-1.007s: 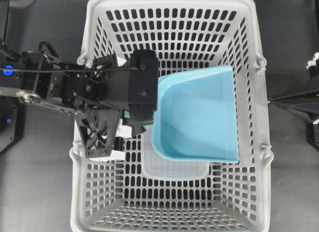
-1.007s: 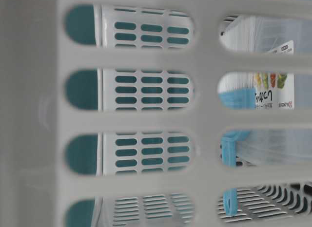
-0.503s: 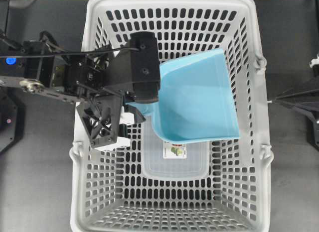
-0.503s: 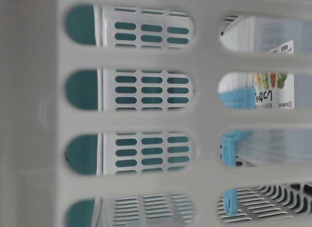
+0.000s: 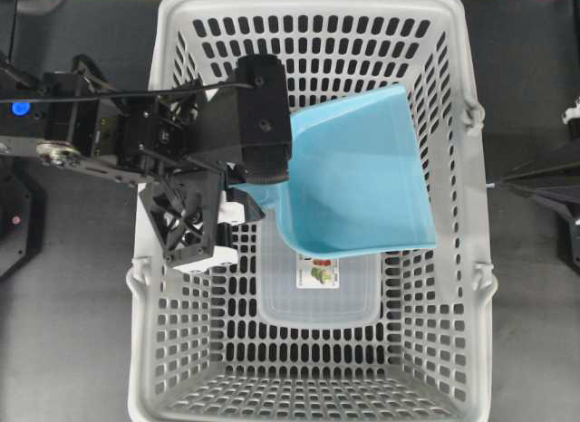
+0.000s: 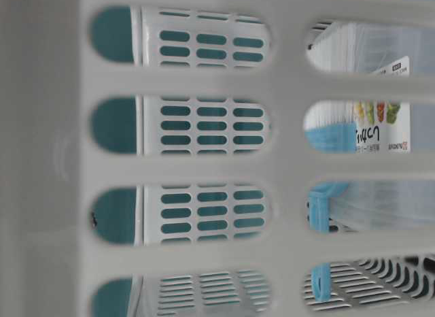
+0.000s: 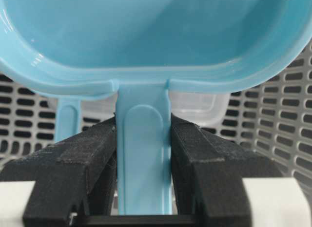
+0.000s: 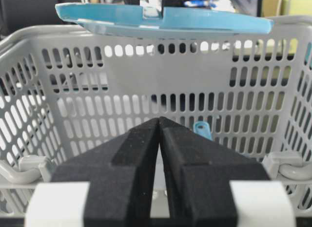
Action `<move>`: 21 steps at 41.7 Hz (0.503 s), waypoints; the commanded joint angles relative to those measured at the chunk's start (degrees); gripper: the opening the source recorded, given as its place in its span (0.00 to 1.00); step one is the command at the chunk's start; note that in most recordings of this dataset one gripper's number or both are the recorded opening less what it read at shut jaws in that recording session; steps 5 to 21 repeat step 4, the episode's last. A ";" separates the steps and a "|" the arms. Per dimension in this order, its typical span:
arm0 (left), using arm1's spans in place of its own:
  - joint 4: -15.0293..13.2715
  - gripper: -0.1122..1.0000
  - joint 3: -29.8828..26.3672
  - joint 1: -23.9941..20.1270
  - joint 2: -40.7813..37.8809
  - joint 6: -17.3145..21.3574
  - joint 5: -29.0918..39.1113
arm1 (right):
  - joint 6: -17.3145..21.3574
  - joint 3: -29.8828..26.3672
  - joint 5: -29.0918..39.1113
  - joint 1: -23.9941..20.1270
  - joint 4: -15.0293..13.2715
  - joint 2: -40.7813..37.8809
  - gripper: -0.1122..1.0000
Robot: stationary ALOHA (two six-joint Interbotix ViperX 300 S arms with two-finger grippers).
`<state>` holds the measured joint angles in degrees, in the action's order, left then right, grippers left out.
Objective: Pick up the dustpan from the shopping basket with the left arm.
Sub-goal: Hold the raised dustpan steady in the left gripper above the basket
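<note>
The light blue dustpan (image 5: 358,173) hangs tilted above the floor of the grey shopping basket (image 5: 308,1). My left gripper (image 5: 256,196) is shut on its thin handle at the pan's left side. In the left wrist view the handle (image 7: 143,154) is pinched between both black fingers (image 7: 92,154), with the tray (image 7: 146,32) just ahead. In the right wrist view the pan (image 8: 161,17) sits at about the height of the basket's far rim. My right gripper (image 8: 160,121) is shut and empty, outside the basket's right wall (image 5: 494,180).
A clear lidded box (image 5: 317,291) with a label lies on the basket floor below the pan. A second blue handle with a hole (image 8: 202,129) leans near the far wall and also shows in the left wrist view (image 7: 67,120). The basket walls (image 6: 204,167) are below the left gripper.
Since one second ago my left gripper has shifted and turned the dustpan, uncovering the box's label. Over the last half second almost nothing has moved. The right arm has stayed still.
</note>
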<state>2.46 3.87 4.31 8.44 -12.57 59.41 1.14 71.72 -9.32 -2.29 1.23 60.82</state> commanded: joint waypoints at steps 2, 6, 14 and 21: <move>0.09 0.35 -0.44 -0.09 0.97 0.00 -0.35 | 0.09 0.00 -0.26 -0.09 0.26 -0.35 0.10; 0.09 0.35 -0.44 -0.09 0.97 0.00 -0.35 | 0.09 0.18 -0.26 -0.09 0.18 -0.35 0.10; 0.09 0.35 -0.44 -0.09 0.97 0.00 -0.35 | 0.09 0.18 -0.26 -0.09 0.18 -0.35 0.10; 0.09 0.35 -0.44 -0.09 0.97 0.00 -0.35 | 0.09 0.18 -0.26 -0.09 0.18 -0.35 0.10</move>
